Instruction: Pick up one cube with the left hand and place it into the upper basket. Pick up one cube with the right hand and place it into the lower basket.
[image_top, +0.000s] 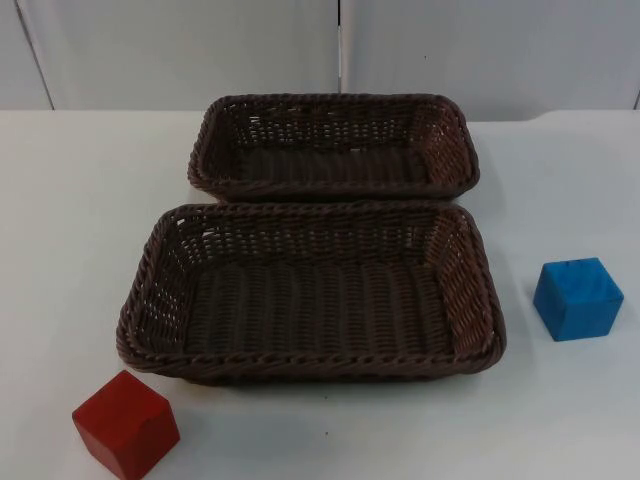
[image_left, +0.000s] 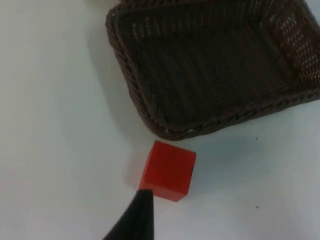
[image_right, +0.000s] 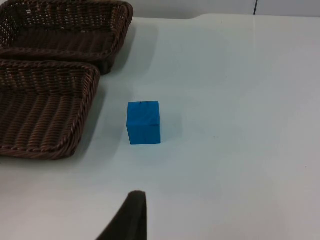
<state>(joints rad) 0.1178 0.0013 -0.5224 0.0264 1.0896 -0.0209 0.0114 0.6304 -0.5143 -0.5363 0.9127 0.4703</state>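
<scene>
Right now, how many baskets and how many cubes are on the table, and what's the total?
Baskets: 2, the upper basket and the lower basket
Cubes: 2, the red cube and the blue cube
Total: 4

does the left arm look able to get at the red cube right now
Probably yes. The red cube sits alone on the white table, apart from the lower basket rim, and the left gripper's fingertip is still well above it with nothing between.
</scene>
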